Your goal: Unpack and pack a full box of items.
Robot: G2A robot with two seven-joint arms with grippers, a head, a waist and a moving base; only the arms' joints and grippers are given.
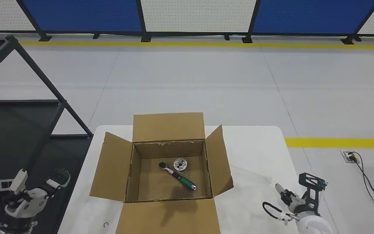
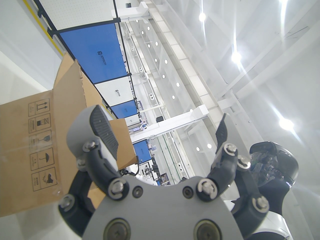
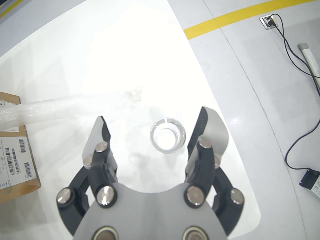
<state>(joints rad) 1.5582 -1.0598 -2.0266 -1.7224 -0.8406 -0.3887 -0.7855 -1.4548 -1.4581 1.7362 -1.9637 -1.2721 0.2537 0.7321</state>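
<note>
An open cardboard box (image 1: 114, 169) stands mid-table with its flaps spread. Inside lie a ratchet wrench with a green handle (image 1: 180, 177) and a small round metal part (image 1: 180, 164). My left gripper (image 2: 162, 128) is open and empty, tilted up towards the ceiling beside the box's outer wall (image 2: 25, 151); from above it hangs off the table's left edge (image 1: 41, 178). My right gripper (image 3: 155, 118) is open just above the white table (image 3: 125, 51) at its near right corner (image 1: 284, 199). A clear round ring (image 3: 168, 136) lies on the table between its fingers, untouched.
A translucent plastic tube (image 3: 50, 108) lies from the box corner (image 3: 15, 163) across the table towards the right gripper. A small hook-like bit (image 1: 106, 224) sits near the table's front left. Cables and a floor socket (image 3: 268, 22) lie beyond the table's right edge.
</note>
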